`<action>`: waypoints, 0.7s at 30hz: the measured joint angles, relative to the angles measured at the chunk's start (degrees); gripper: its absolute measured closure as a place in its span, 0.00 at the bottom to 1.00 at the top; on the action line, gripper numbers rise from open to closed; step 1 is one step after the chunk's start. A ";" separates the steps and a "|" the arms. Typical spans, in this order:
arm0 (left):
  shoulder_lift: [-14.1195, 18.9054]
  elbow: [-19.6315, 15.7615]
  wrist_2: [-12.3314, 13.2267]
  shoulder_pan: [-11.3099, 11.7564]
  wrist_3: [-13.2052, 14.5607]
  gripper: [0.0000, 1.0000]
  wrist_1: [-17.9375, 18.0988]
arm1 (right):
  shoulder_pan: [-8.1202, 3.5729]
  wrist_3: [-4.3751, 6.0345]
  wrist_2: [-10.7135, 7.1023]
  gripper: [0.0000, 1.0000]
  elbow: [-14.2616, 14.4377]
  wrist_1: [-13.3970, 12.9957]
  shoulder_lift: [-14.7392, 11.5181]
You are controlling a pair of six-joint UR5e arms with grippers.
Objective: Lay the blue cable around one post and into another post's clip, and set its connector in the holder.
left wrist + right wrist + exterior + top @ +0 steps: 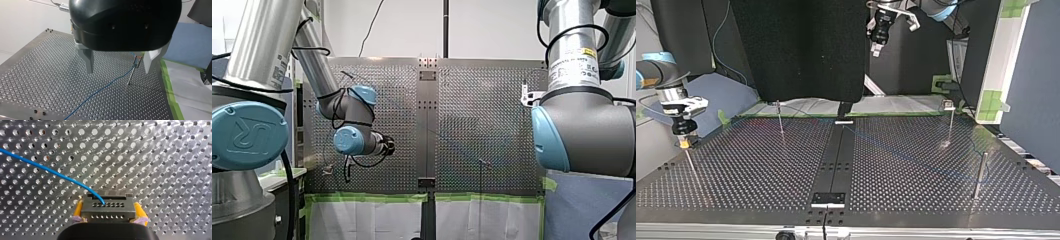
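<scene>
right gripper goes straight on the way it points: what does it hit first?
The table, probably. The connector in the right gripper would touch it first. Gap unclear.

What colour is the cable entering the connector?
Blue. The cable shows best in the right wrist view, entering the connector.

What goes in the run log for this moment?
right gripper: shut on connector | left gripper: open, above perforated table | blue cable: trails from connector
</scene>
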 joint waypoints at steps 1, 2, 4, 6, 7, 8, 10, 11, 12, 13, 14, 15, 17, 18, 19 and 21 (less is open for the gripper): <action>0.00 -0.01 0.00 0.01 0.00 0.00 -0.01 | 0.01 0.01 0.01 1.00 -0.01 0.00 0.00; 0.00 -0.01 0.00 0.01 0.00 0.00 0.00 | 0.00 0.02 0.01 1.00 -0.02 -0.01 0.00; -0.01 -0.01 0.00 0.01 0.00 0.00 -0.01 | 0.02 0.04 0.02 1.00 -0.01 -0.05 0.00; -0.01 -0.01 0.00 0.01 0.00 0.00 -0.01 | 0.07 0.05 0.02 1.00 -0.02 -0.10 0.02; -0.01 -0.01 0.00 0.01 0.00 0.00 0.00 | 0.10 0.07 0.03 1.00 -0.02 -0.14 0.02; 0.00 -0.01 0.00 0.01 0.00 0.00 0.02 | 0.11 0.07 0.02 1.00 -0.02 -0.17 0.02; 0.00 0.00 0.00 0.01 0.00 0.00 0.03 | 0.13 0.07 0.03 1.00 -0.02 -0.20 0.03; 0.00 0.00 0.00 0.01 0.00 0.00 0.03 | 0.14 0.07 0.02 1.00 -0.03 -0.21 0.05; -0.01 0.00 0.00 0.01 0.00 0.00 0.03 | 0.14 0.07 0.02 1.00 -0.03 -0.23 0.06; 0.00 0.00 0.00 0.01 0.00 0.00 0.02 | 0.16 0.07 0.03 1.00 -0.03 -0.27 0.07; 0.00 0.00 0.00 0.01 0.00 0.00 0.02 | 0.19 0.11 0.02 1.00 -0.02 -0.33 0.08; 0.00 0.00 0.00 0.02 0.00 0.00 0.03 | 0.20 0.14 0.03 1.00 -0.02 -0.37 0.09; -0.02 0.00 0.00 0.03 0.00 0.00 0.02 | 0.22 0.18 0.02 1.00 -0.02 -0.47 0.10; -0.02 0.00 0.00 0.02 0.00 0.00 0.01 | 0.22 0.19 0.02 1.00 -0.03 -0.49 0.10; -0.03 0.00 0.00 0.03 0.00 0.00 0.01 | 0.21 0.21 0.02 1.00 -0.04 -0.53 0.11; -0.01 0.00 0.00 0.03 0.00 0.00 0.00 | 0.21 0.29 0.03 1.00 -0.04 -0.68 0.12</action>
